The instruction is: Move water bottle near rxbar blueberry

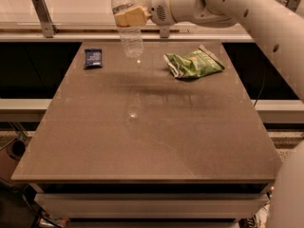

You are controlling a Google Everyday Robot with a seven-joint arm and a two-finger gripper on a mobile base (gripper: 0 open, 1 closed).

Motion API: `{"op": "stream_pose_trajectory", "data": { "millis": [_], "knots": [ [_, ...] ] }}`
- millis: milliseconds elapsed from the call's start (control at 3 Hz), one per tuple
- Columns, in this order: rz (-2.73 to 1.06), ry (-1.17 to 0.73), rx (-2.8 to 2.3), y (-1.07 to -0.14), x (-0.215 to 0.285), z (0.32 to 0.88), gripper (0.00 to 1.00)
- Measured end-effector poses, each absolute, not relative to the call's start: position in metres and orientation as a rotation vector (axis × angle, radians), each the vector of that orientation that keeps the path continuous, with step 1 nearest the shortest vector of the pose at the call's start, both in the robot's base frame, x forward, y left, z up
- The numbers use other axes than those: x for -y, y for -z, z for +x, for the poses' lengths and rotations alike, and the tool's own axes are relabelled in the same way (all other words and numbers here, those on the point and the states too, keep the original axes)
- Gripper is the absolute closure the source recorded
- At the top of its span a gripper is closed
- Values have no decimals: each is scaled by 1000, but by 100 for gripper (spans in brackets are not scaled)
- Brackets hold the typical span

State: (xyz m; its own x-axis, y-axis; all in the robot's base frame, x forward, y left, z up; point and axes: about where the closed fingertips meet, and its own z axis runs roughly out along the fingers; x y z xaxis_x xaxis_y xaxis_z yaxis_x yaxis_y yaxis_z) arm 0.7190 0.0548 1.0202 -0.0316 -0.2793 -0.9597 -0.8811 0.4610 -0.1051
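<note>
My gripper (127,17) is at the top middle of the camera view, shut on the water bottle (129,32). The bottle is clear with ribbed sides, hangs upright and is held above the far part of the table. Its cap is at the top edge of the view. The rxbar blueberry (93,58), a small flat dark blue wrapper, lies on the table at the far left, left of and below the bottle. The bottle and the bar are apart.
A crumpled green snack bag (192,63) lies on the brown table (142,141) at the far right. A rail with metal posts (42,15) runs behind the table. My white arm (247,13) reaches in from the right.
</note>
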Motion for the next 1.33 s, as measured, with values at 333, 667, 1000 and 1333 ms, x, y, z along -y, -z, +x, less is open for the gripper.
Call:
{"op": "stream_pose_trajectory", "data": {
  "millis": [333, 667, 1000, 1333],
  "knots": [
    [-987, -661, -1521, -998, -62, 741, 100],
    [-960, -635, -1489, -980, -68, 755, 100],
    [-940, -630, -1489, -958, -74, 766, 100],
    [-917, -663, -1510, -931, -81, 777, 100]
  ]
}}
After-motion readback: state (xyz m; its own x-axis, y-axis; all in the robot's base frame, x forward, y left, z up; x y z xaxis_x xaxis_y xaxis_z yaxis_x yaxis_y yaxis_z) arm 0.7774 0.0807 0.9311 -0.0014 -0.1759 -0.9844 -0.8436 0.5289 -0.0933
